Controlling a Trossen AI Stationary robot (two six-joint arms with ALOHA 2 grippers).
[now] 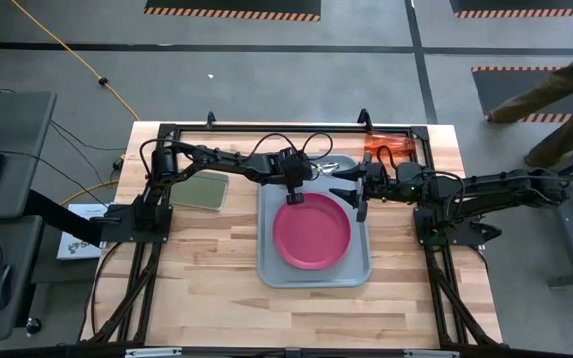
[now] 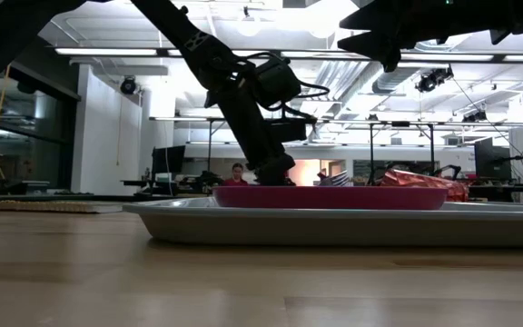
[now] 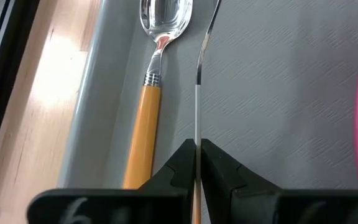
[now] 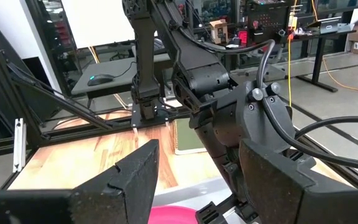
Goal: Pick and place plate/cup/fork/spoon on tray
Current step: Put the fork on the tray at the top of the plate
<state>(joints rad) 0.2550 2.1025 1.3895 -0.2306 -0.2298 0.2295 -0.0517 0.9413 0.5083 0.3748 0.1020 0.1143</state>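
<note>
My left tool is pinched shut on the fork handle, low over the tray near its far edge, beside the spoon. I'd lower it flat, open gently, and lift straight up clear of the plate. My right tool hovers with fingers spread, holding nothing, over the tray's far-right corner.

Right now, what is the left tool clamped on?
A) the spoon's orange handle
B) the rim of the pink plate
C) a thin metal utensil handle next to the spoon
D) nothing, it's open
C: in the left wrist view the left tool is shut on a thin utensil handle on the tray, with the spoon lying free alongside.
</note>
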